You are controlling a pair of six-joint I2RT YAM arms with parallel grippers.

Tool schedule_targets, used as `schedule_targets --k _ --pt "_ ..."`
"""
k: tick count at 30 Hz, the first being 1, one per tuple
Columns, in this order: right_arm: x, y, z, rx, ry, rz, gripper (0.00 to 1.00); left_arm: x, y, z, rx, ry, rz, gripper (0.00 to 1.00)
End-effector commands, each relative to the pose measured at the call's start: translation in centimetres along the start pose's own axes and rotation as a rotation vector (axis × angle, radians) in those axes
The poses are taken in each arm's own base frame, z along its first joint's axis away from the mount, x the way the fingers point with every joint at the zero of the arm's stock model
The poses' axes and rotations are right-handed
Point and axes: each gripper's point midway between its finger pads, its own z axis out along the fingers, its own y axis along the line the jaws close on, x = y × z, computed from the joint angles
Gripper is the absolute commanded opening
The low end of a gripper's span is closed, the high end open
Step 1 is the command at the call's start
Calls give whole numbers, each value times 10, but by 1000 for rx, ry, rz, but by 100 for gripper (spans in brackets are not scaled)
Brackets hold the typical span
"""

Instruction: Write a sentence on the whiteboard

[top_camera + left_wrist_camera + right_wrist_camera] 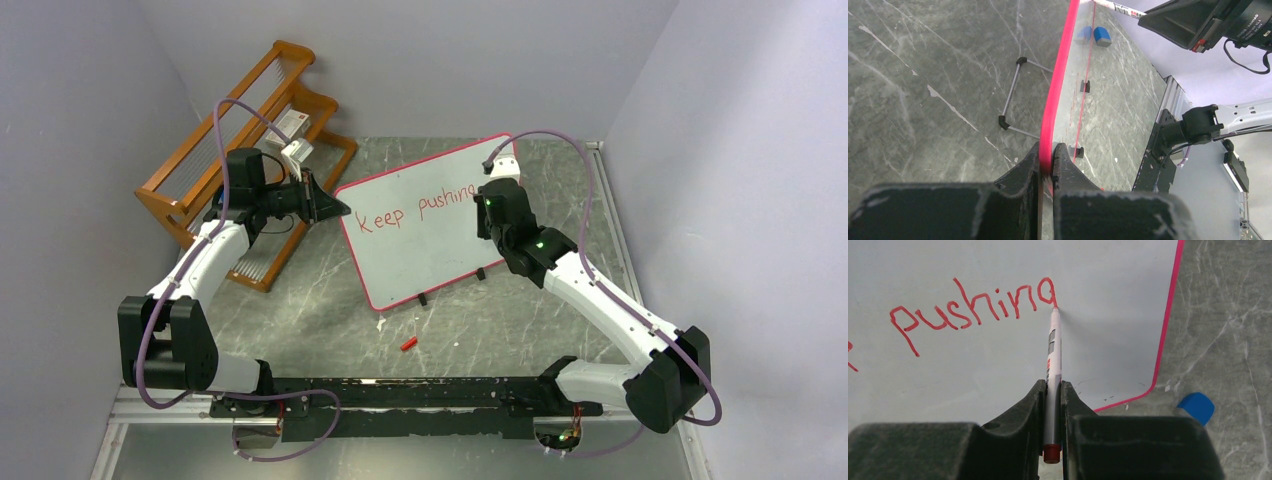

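Note:
The whiteboard [425,250] stands tilted on the table, white with a red-pink frame. Red lettering on it, the sentence [415,208], reads "Keep pushing". My left gripper [338,207] is shut on the board's left edge; in the left wrist view its fingers [1064,165] pinch the pink frame [1058,95]. My right gripper [1053,390] is shut on a white marker [1054,352] with a red end. The marker's tip touches the board at the tail of the "g" in the sentence [973,310]. In the top view the right gripper [482,200] covers the end of "pushing".
A wooden rack [235,140] with small boxes stands at the back left, behind the left arm. A red marker cap [408,343] lies on the table in front of the board. A blue eraser [1197,406] lies on the table beyond the board's right corner.

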Motion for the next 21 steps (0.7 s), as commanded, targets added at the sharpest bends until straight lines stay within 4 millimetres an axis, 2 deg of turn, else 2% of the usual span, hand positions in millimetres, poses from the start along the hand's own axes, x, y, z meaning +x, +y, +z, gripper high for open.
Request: schedule_targets --k 1,21 --pt "17 0 1 -10 58 -9 0 24 26 8 -95 63 36 5" --pt "26 3 -4 -32 103 -12 0 23 26 8 -94 62 35 5"
